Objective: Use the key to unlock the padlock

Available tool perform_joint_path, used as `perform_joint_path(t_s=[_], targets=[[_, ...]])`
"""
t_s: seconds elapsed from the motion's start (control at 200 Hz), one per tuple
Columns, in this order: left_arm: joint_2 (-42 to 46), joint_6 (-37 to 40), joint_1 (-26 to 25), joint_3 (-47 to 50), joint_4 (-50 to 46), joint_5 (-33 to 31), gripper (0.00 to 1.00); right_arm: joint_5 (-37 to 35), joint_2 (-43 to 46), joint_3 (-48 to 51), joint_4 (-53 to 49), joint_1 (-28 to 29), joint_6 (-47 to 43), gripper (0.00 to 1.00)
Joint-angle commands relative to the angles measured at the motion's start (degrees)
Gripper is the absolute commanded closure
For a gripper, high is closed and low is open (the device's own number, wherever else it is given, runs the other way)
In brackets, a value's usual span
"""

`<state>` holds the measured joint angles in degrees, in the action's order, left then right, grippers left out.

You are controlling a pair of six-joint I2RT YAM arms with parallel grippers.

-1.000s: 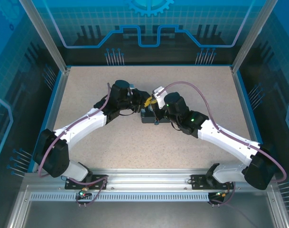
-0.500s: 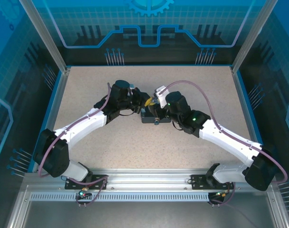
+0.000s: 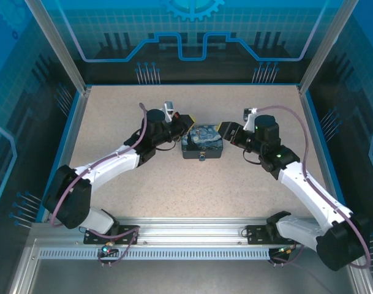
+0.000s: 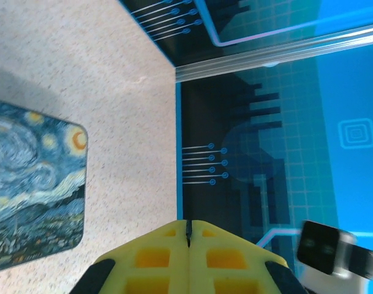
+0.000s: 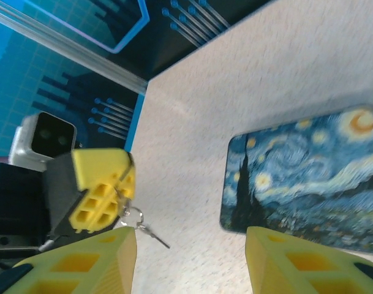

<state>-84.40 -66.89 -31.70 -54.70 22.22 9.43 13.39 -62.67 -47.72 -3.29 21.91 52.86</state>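
Observation:
My left gripper [image 3: 188, 122] hovers just left of the painted tin [image 3: 203, 141], its yellow fingers shut [image 4: 188, 230] on a thin dark sliver, the key. From the right wrist view, the left gripper [image 5: 121, 184] pinches a small ring from which a thin key [image 5: 153, 235] dangles above the table. My right gripper [image 3: 226, 131] sits just right of the tin, open [image 5: 191, 263], nothing between its fingers. A tiny object at the tin's near edge looks like the padlock [image 3: 201, 158]; its details are too small to tell.
The tin [image 4: 33, 184] [image 5: 302, 184] lies flat mid-table with its lid down. Speckled table [image 3: 174, 177] spreads around it. Blue-edged enclosure walls and aluminium posts [image 3: 82, 92] bound the far side and both flanks.
The right gripper has drawn back from over the tin, to the right; the left one has turned, staying at about the same place. The tin's painted lid now shows for the most part.

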Motion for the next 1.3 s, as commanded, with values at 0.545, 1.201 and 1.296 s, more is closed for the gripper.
perform_joint_path(t_s=[0.545, 1.201, 1.296], targets=[[-1.76, -1.51, -4.59, 6.82, 17.51, -15.02, 1.0, 0.31, -9.33, 6.36, 32.96, 4.92, 25.14, 0.56], [-2.53, -3.93, -5.74, 8.47, 22.81, -17.93, 1.0, -0.71, -16.28, 4.74, 41.1, 8.38, 28.23, 0.69], [-2.63, -4.16, -5.89, 8.42, 22.89, -18.22, 1.0, -0.51, -16.58, 4.92, 41.9, 8.41, 28.5, 0.74]])
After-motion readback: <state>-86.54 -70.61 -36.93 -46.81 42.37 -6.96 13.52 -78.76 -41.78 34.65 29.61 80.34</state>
